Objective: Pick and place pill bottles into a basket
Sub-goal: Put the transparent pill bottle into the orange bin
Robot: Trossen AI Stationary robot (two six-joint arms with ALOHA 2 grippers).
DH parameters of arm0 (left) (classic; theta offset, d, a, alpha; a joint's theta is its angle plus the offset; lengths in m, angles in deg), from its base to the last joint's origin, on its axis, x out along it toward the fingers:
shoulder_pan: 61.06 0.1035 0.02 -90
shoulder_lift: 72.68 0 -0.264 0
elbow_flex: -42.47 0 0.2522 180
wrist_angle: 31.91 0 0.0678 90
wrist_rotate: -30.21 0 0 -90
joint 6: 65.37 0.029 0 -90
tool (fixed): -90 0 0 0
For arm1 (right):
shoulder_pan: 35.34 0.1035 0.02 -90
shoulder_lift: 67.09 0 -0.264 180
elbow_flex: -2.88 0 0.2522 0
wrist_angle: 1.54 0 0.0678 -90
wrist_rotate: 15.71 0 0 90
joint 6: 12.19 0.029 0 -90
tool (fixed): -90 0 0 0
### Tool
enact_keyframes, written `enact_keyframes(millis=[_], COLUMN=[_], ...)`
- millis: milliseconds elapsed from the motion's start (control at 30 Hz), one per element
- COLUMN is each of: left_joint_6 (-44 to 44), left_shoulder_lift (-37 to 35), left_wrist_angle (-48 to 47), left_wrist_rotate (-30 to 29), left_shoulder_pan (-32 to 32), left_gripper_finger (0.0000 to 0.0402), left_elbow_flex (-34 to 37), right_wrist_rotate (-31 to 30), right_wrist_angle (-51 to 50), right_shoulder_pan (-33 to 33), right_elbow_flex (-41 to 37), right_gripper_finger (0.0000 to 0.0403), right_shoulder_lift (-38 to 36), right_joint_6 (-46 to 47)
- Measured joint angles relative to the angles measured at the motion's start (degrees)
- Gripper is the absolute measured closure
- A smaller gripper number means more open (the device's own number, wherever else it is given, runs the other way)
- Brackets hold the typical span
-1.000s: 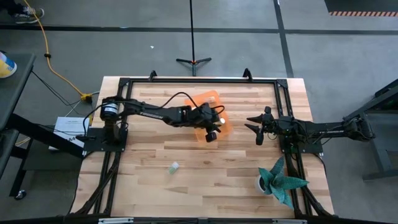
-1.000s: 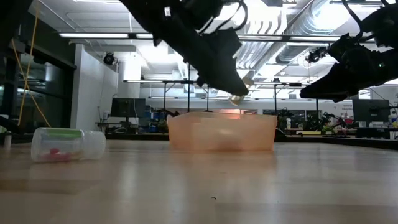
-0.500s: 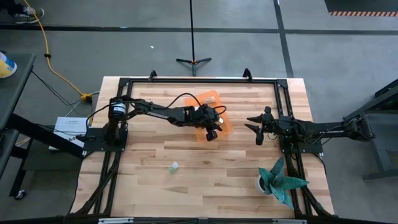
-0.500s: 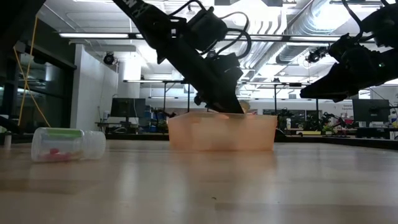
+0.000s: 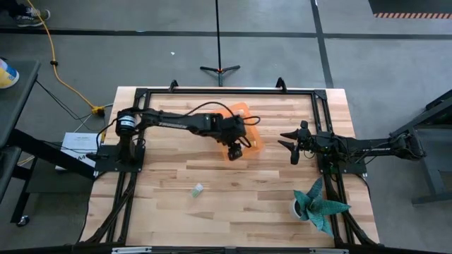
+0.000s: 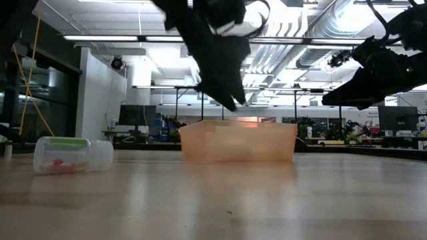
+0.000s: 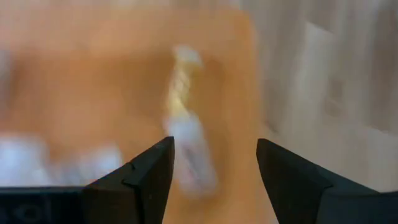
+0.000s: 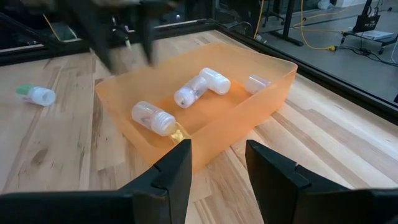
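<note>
Pill bottles (image 8: pixel 200 86) lie on their sides in the orange basket (image 8: pixel 261 102), which sits near the middle of the wooden bench (image 5: pixel 268 190). From the right wrist view, two white-capped ones touch in the middle, one sits by the far wall, and a clear one (image 8: pixel 152 118) with yellow beside it lies near the front wall. One more bottle with a green cap (image 6: pixel 72 154) lies on the bench, well apart from the basket, toward the front. The left tool (image 5: pixel 235 150) hangs just above the basket with its fingers (image 7: pixel 140 177) wide apart and holding nothing. The right tool (image 5: pixel 291 146) waits to the side, near the basket but apart, fingers (image 8: pixel 177 165) spread and empty. A teal plant (image 5: pixel 319 204) in a white pot stands at the bench's front right corner
</note>
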Motion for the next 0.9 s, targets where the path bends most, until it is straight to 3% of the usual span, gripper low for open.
enact_keyframes(millis=[200, 367, 633, 900], left_joint_6=[-13.2, -26.0, -42.9, -50.1], left_shoulder_lift=[-0.3, -0.2, 2.5, 6.7], left_wrist_angle=[-23.2, -34.6, -37.7, -42.3], left_wrist_rotate=[9.5, 9.2, 2.7, 0.2], left_shoulder_pan=[-6.3, -14.1, -23.4, -26.3], left_gripper_finger=[0.0138, 0.0137, 0.0137, 0.0137], left_elbow_flex=[-8.8, -9.3, -9.3, -9.3], right_wrist_rotate=[0.2, 0.4, 0.4, 0.4], right_wrist_angle=[-0.1, -0.1, -0.1, -0.1], right_shoulder_pan=[0.0, 0.0, 0.0, 0.0], right_elbow_flex=[0.0, 0.0, 0.0, 0.0], right_gripper_finger=[0.0261, 0.0261, 0.0261, 0.0261], right_shoulder_lift=[0.0, 0.0, 0.0, 0.0], right_joint_6=[0.1, 0.4, 0.6, 0.6])
